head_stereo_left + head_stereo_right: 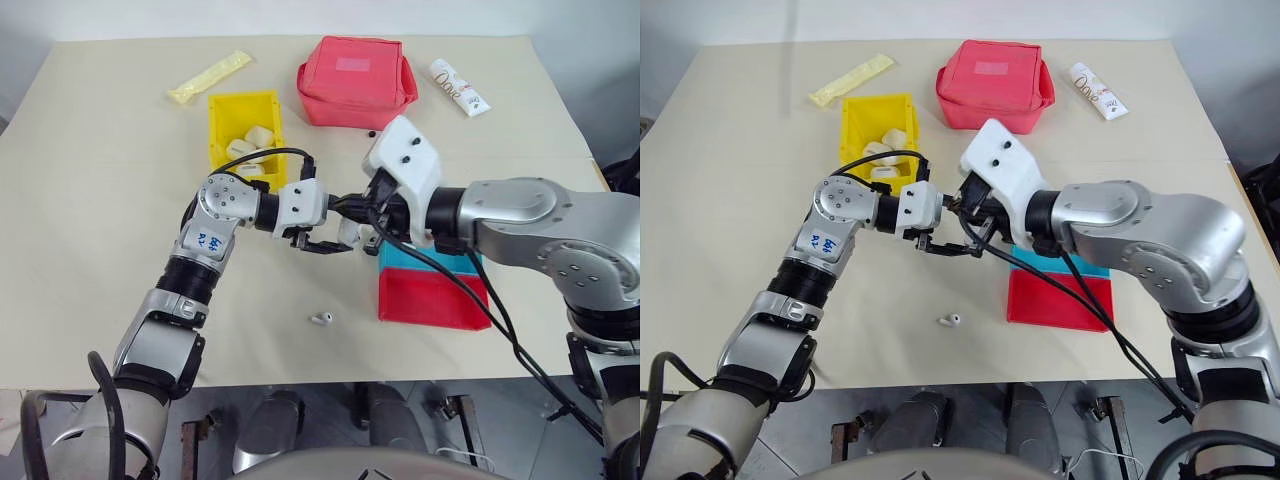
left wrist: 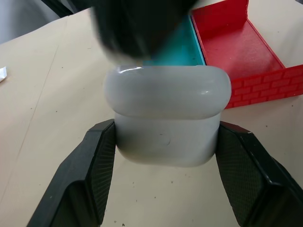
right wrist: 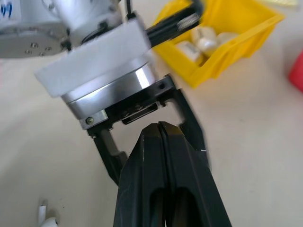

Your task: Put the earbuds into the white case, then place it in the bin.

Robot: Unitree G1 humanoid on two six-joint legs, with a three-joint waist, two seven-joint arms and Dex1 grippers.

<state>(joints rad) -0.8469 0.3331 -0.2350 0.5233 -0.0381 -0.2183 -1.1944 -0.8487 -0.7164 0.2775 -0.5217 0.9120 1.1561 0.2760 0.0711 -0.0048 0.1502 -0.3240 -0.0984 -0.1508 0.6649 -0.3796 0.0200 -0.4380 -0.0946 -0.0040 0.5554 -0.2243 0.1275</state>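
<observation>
Fingers of my left gripper (image 2: 165,175) were clamped on the two short ends of the white case (image 2: 166,116), so its long axis ran straight across from one pad to the other. Its lid was open, and the lidded end faced away from my wrist, toward the blue-and-red tray (image 1: 432,292). I held the case above the table (image 1: 100,200), just off the tray's left edge as I looked down, with the tray's red walled half to its right and nearer to me.

My right gripper (image 3: 163,130) had its two black fingers pressed flat together with nothing visible between them. Their tips were at the case, opposite my left gripper, off the tray's far-left corner.

One of the earbuds (image 1: 321,320) lay on the table left of the tray and nearer to me, stem lying flat and pointing roughly along the tray's front edge. The bin (image 1: 246,125) sat beyond the tray and to its left, with several white cases inside.
</observation>
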